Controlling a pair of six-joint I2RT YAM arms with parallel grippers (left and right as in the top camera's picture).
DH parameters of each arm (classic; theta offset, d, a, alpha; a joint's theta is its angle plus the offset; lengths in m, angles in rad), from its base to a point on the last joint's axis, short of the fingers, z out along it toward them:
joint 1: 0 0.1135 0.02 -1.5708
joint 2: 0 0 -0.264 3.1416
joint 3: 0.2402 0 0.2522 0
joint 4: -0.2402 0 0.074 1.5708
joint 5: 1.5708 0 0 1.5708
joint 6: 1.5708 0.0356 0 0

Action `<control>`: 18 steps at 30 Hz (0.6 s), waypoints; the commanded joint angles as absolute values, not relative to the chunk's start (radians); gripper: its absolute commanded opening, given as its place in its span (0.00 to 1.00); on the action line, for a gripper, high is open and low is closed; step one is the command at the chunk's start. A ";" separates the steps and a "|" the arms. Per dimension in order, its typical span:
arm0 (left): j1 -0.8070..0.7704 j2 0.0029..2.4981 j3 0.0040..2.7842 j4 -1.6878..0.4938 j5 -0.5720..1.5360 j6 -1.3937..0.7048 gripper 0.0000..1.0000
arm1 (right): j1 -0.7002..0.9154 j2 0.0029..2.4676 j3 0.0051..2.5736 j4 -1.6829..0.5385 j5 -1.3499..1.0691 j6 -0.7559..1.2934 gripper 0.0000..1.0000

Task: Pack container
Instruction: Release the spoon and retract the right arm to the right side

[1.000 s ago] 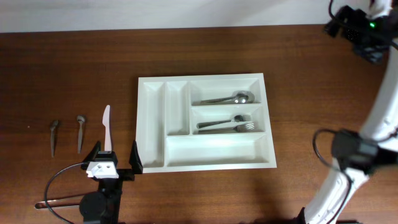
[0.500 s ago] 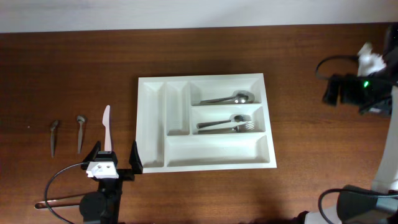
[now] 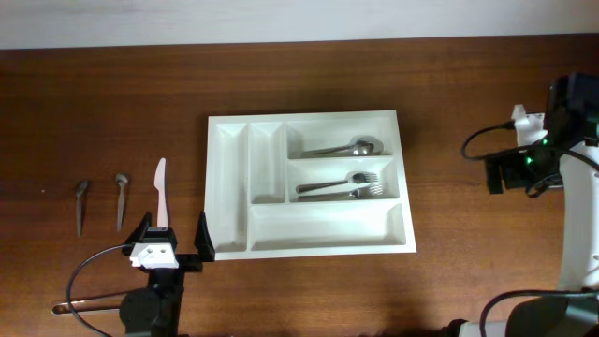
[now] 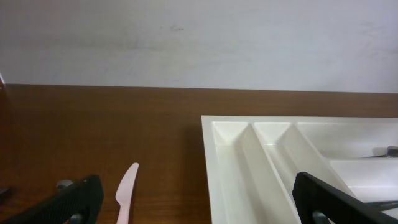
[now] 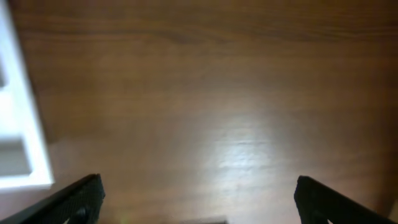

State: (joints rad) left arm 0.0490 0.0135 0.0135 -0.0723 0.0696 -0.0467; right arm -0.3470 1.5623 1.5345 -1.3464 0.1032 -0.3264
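The container, a large white cutlery tray point(image 3: 228, 245), lies mid-table. One wide compartment holds a metal spoon point(image 3: 344, 148), the middle one holds two forks point(image 3: 339, 188), and the others look bare. A white plastic knife point(image 3: 161, 191) lies left of the tray, and shows in the left wrist view point(image 4: 126, 193) beside the tray's rim point(image 4: 214, 168). My left gripper point(image 3: 172, 236) is open and empty just in front of the knife, by the tray's front left corner. My right gripper point(image 3: 493, 174) is open and empty over bare wood to the right of the tray point(image 5: 18, 124).
Two small dark metal utensils point(image 3: 80, 204) point(image 3: 121, 197) lie at the far left of the wooden table. Another metal utensil point(image 3: 89, 301) lies near the front edge under the left arm's cable. The pale wall runs along the table's back edge.
My right arm has swung from the table's far right corner down and inward to a spot right of the tray. The left arm and all cutlery are unmoved.
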 commanded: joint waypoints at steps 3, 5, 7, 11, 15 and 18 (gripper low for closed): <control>0.055 0.006 0.009 -0.076 0.059 -0.053 0.99 | -0.513 1.547 1.525 -1.287 -0.025 -0.333 0.99; 0.055 0.006 0.009 -0.076 0.059 -0.053 0.99 | -0.581 1.547 1.525 -1.254 -0.027 -0.332 0.99; 0.055 0.006 0.009 -0.076 0.059 -0.053 0.99 | -0.640 1.547 1.525 -1.221 -0.045 -0.332 0.99; 0.055 0.006 0.009 -0.076 0.059 -0.053 0.99 | -0.711 1.547 1.525 -1.207 -0.097 -0.332 0.99; 0.055 0.006 0.009 -0.076 0.059 -0.053 0.99 | -0.753 1.550 1.525 -1.170 -0.094 -0.302 0.99; 0.055 0.006 0.009 -0.076 0.059 -0.053 0.99 | -0.779 1.553 1.525 -1.116 -0.096 -0.143 0.99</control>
State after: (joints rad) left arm 0.0494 0.0135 0.0135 -0.0723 0.0696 -0.0463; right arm -0.7540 1.5623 1.5291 -1.1366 -0.0711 -0.2710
